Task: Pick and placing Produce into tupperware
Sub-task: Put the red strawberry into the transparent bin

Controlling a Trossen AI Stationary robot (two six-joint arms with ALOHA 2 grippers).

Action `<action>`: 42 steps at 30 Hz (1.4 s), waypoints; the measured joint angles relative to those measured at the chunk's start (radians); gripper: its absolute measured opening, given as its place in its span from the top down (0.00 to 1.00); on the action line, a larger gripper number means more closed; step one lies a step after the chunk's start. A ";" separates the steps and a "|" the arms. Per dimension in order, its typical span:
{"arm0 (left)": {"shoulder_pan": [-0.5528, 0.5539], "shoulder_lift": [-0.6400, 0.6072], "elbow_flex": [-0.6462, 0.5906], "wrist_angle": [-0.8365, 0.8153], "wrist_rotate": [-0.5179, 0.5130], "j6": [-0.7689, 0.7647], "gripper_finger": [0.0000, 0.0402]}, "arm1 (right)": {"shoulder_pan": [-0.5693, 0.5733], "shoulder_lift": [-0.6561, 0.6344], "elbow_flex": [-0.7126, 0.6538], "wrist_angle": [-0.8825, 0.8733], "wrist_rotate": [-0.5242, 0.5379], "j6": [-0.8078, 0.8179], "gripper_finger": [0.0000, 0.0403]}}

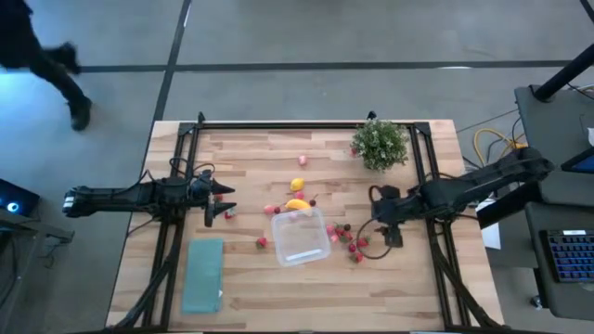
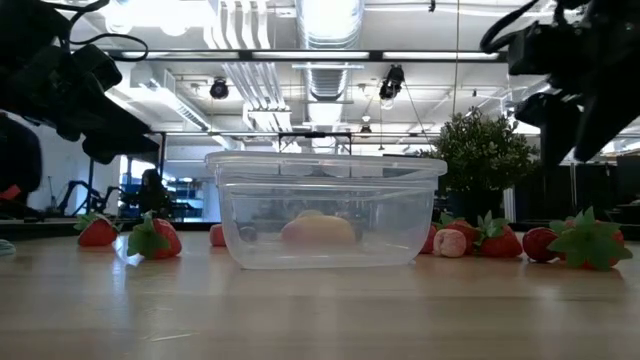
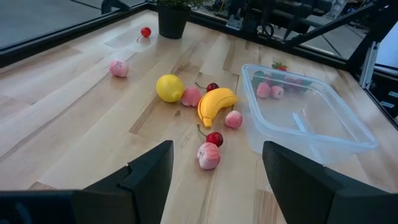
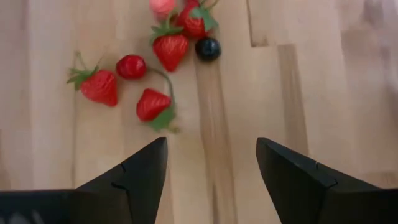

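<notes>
Hovering right end effector (image 4: 211, 171) | open, empty | strawberries (image 4: 153, 103) just ahead, apparently untouched

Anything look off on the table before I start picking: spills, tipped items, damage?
Nothing damaged or tipped. The tupperware stands upright and looks empty, with the produce loose on the table around it: strawberries on the right gripper's side, the banana and lemon on the left gripper's side. Both hover open.
</notes>
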 joint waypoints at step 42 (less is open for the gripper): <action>0.000 0.000 0.000 0.000 0.000 0.000 0.42 | 0.124 0.627 0.285 -0.024 0.032 0.111 0.54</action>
